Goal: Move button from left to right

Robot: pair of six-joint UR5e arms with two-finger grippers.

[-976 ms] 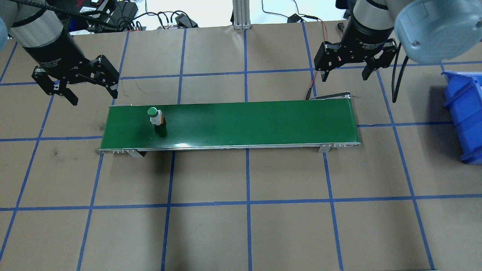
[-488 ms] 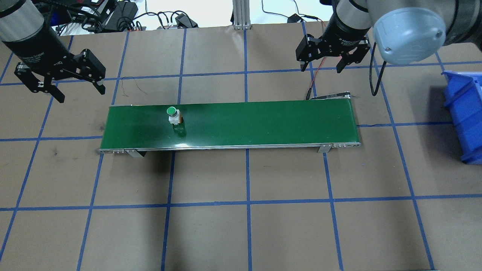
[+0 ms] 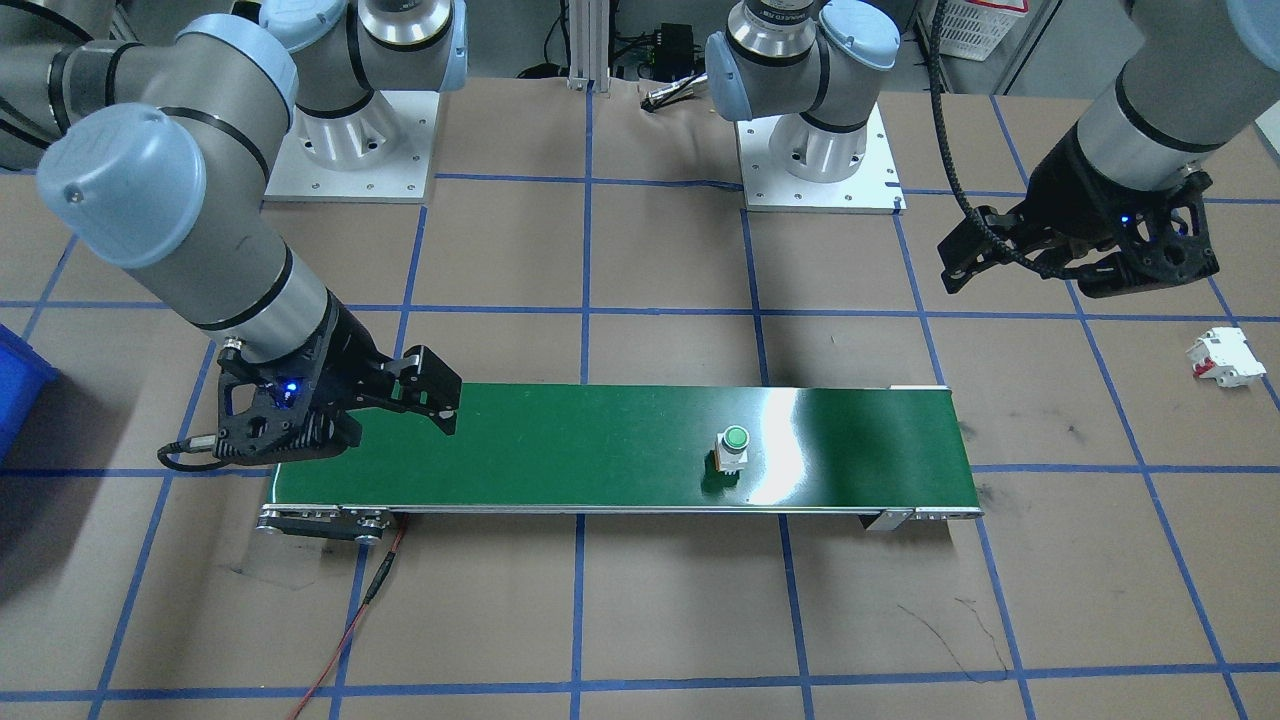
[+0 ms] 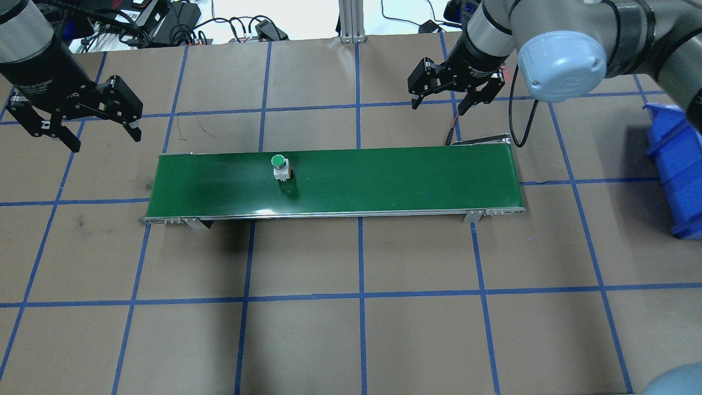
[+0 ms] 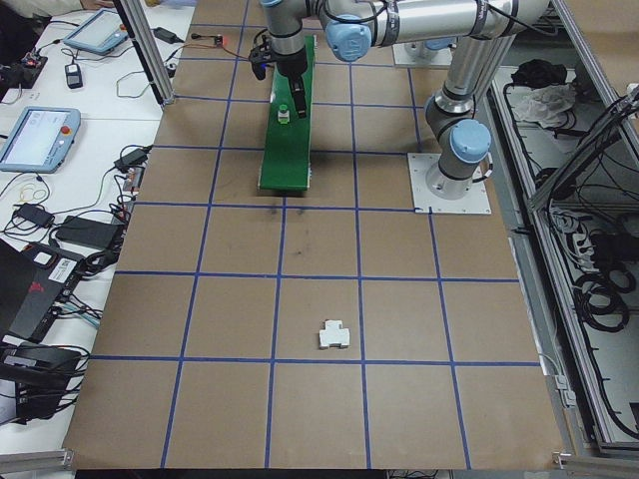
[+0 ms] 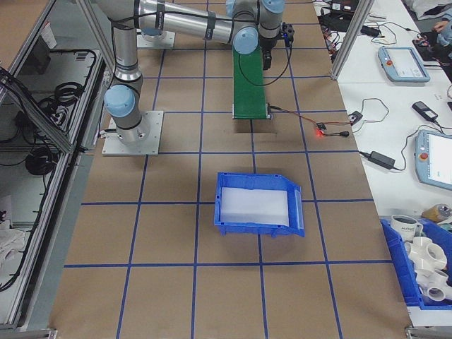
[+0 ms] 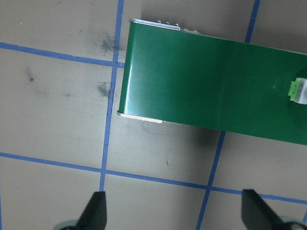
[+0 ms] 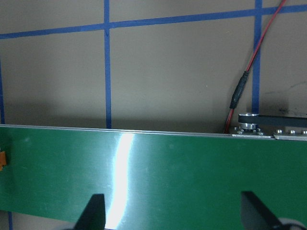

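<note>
So your button [image 4: 279, 166] stands upright on the belt [image 4: 384, 178], left of centre — still far from the right end. Both grippers, left [image 4: 77, 123] and right [image 4: 452, 90], gape wide, holding nothing; pickup remains.

Left hand [image 4: 77, 123] raised, fingers spread, holding nothing. Right hand [image 4: 440, 101] likewise spread and empty, apparently tilted downward; both arms extended forward.

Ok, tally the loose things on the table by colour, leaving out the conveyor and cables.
Green-capped: 1, the button on the conveyor belt.
White: 1, the boxy part with red marks.
Blue: 1, the bin.
Total: 3.
</note>
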